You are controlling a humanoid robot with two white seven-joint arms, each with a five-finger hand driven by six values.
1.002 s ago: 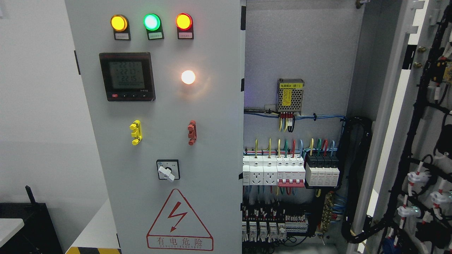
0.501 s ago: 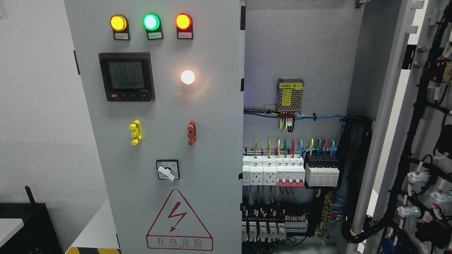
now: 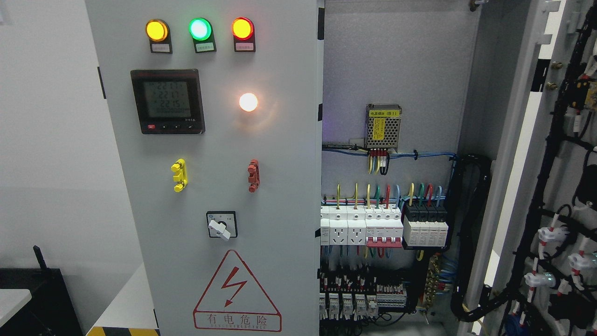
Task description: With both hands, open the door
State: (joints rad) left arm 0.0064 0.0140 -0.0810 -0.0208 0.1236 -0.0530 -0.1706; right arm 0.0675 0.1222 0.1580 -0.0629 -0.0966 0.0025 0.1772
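A grey electrical cabinet fills the head view. Its left door (image 3: 280,154) is closed and carries three lit lamps (image 3: 200,29), a digital meter (image 3: 168,101), a glowing white lamp (image 3: 248,102), a yellow handle (image 3: 179,175), a red handle (image 3: 253,175), a rotary switch (image 3: 222,225) and a red warning triangle (image 3: 237,293). The right door (image 3: 555,140) is swung wide open at the right edge, its inner side lined with black cables. Between them the interior shows a power supply (image 3: 383,126) and rows of breakers (image 3: 361,225). Neither hand nor arm appears.
A white wall (image 3: 51,140) lies left of the cabinet. At the lower left stand a black box (image 3: 39,298) and a white surface with a yellow-black striped edge (image 3: 123,322). Bundled cables (image 3: 473,233) run down the cabinet's right inner wall.
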